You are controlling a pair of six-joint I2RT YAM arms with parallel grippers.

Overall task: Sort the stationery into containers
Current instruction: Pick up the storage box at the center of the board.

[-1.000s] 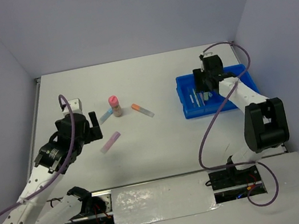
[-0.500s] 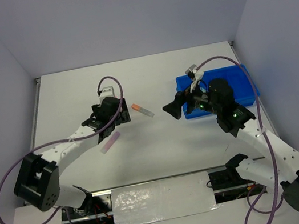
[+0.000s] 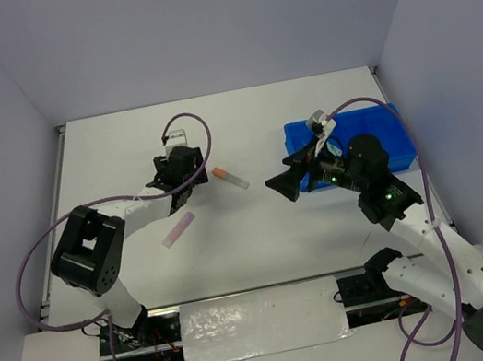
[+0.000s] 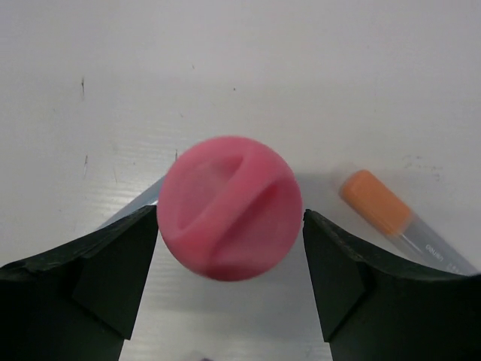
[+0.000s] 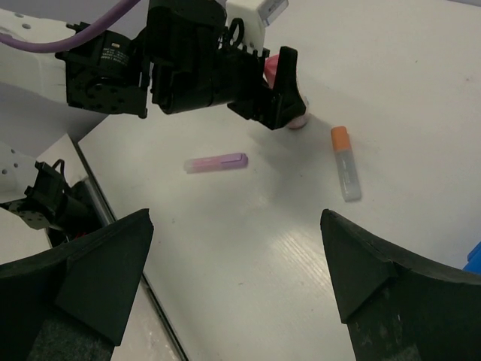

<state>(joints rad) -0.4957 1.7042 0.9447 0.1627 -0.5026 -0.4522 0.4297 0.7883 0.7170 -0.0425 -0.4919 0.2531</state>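
Top external view: on the white table (image 3: 263,251), a lilac stick (image 3: 178,229) lies furthest left. Next, the left gripper (image 4: 231,226) stands over the upright bottle (image 4: 229,207), fingers spread wide and closely flanking its cap, with no firm hold showing. Closing on that rounded cap could make it slip, tipping the bottle onto nearby sticks. The cap is smooth, round and pink, with a diagonal groove. An orange-capped stick (image 3: 230,178) lies just right. The right gripper (image 3: 281,183) hovers wide open and empty, before the blue tray (image 3: 296,140).
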